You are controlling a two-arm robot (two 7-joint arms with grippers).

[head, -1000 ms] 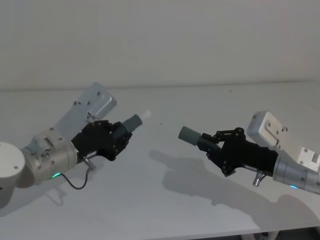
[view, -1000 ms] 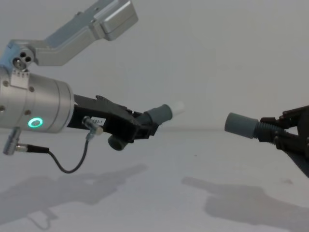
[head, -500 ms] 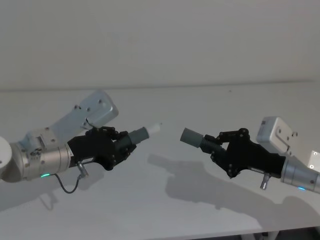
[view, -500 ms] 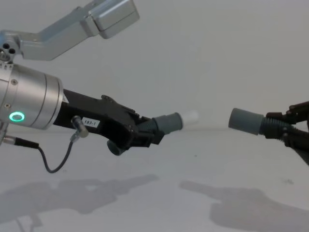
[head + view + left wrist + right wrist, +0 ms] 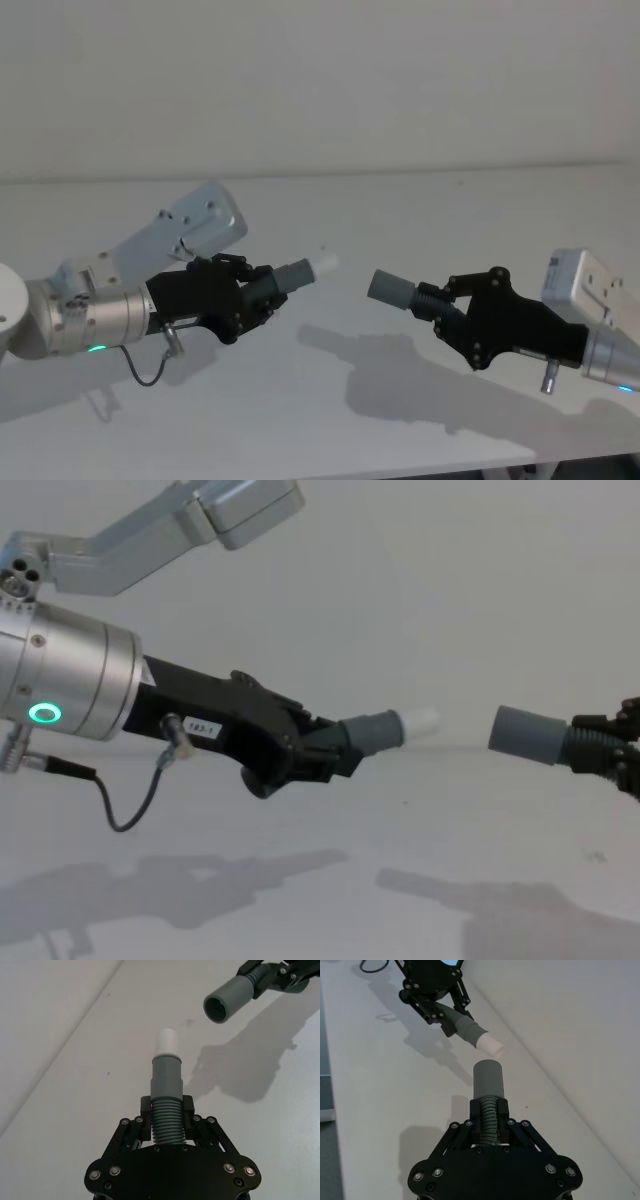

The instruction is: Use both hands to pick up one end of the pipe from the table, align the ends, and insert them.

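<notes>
There are two tube pieces: one (image 5: 290,275) with a white tip (image 5: 324,265), and one (image 5: 405,292) with a plain open grey cuff (image 5: 388,286). That makes one white tip and two grey cuffs, counting the cuff (image 5: 295,273) behind the white tip. Two black grippers hold them, the left gripper (image 5: 262,290) closed on the white-tipped piece and the right gripper (image 5: 447,300) closed on the other. There are two silver arms, one green ring light (image 5: 43,715), one thin cable (image 5: 130,805), and one table (image 5: 400,200).
</notes>
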